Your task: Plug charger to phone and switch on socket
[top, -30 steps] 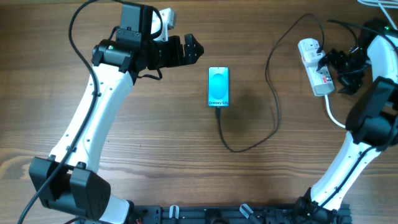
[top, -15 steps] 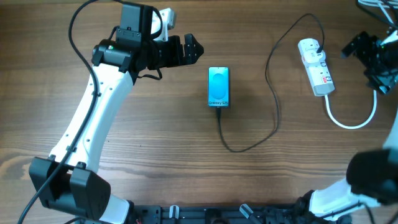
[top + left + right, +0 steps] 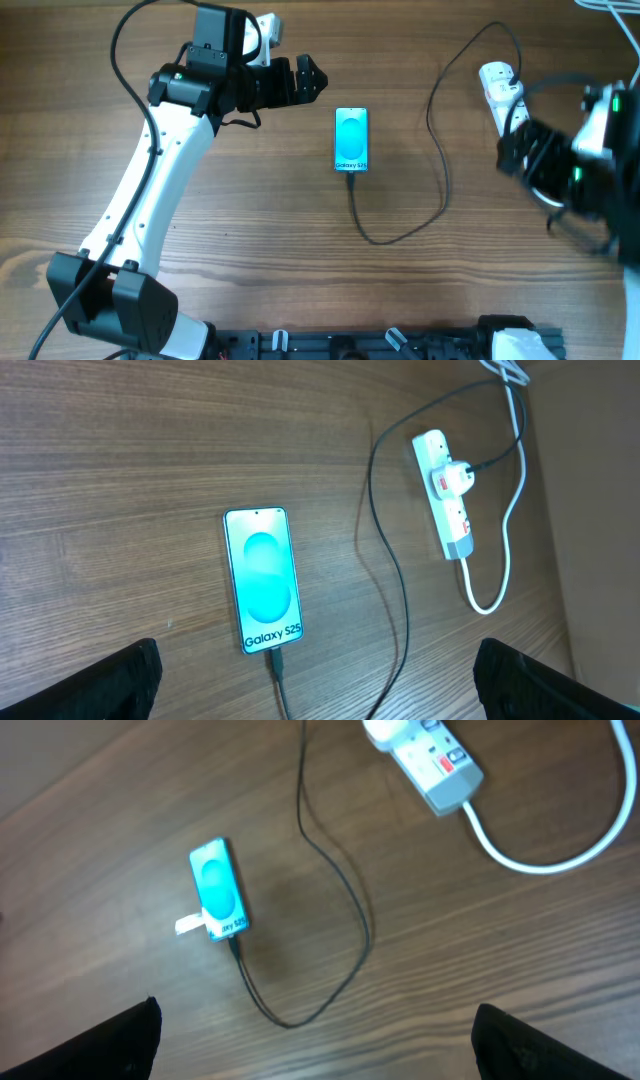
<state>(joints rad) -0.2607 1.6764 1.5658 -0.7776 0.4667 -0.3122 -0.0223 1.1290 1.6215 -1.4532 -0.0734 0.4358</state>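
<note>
The phone (image 3: pixel 351 140) lies flat mid-table with its cyan screen up; it also shows in the left wrist view (image 3: pixel 262 580) and the right wrist view (image 3: pixel 218 890). The charger cable (image 3: pixel 443 170) runs from the phone's bottom edge, where its plug tip (image 3: pixel 275 658) sits, loops round and goes up to the socket (image 3: pixel 494 80). The socket (image 3: pixel 443 488) holds a white adapter. My left gripper (image 3: pixel 305 80) is open and empty, up left of the phone. My right gripper (image 3: pixel 517 150) is blurred, open and empty, high over the socket's near end.
The socket's thick white cord (image 3: pixel 545 855) curves off its near end to the right. The right arm (image 3: pixel 585 160) covers part of the socket in the overhead view. Bare wooden table (image 3: pixel 250 250) lies in front of the phone.
My right arm has swung from beside the socket out to the far right and back, and now hangs blurred over the socket's near end. The left arm, phone and cable have not moved.
</note>
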